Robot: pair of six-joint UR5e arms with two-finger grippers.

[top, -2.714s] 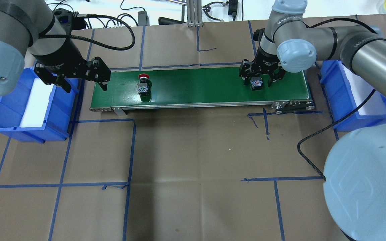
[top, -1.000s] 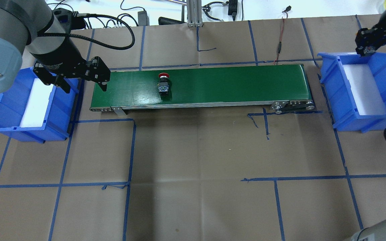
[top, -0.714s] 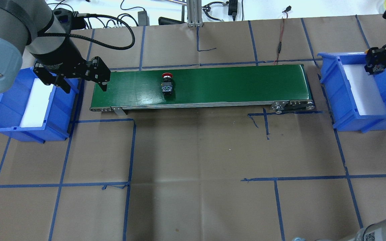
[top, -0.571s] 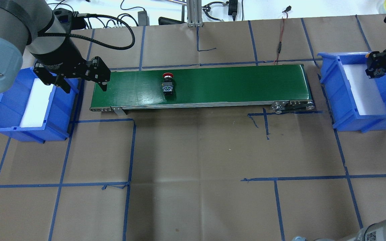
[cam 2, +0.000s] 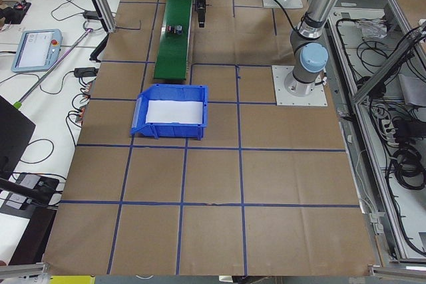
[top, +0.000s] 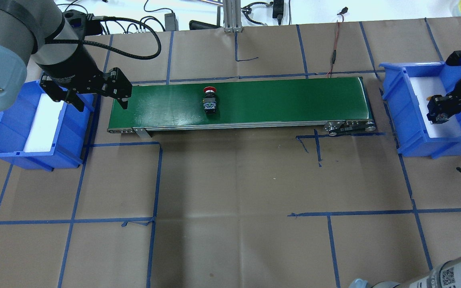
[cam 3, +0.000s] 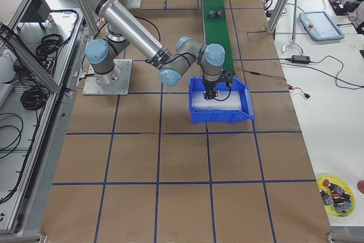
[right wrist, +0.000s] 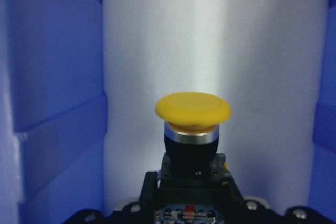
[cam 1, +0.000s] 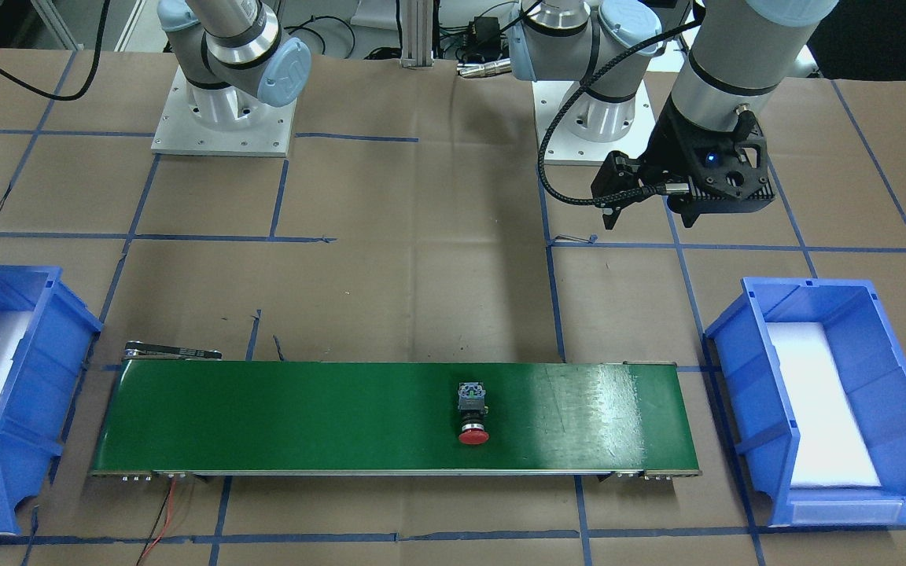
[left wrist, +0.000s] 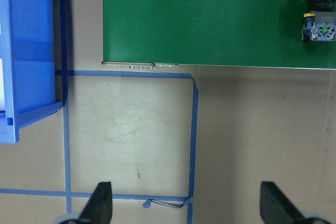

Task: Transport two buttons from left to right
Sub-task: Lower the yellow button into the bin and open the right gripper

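Left fingers [left wrist: 102, 205] spread wide, holding nothing, hanging above the brown paper surface [top: 234, 180] in front of the green conveyor belt's left end. Right fingers [top: 433, 106] clamped on the yellow button [right wrist: 193, 124] by its black body, inside the right blue bin [top: 390, 86] over white foam (contact with the foam cannot be told). Red button [top: 209, 102] lies on its side on the belt, left of middle, cap toward the far edge, with a green mark on its grey terminal end.
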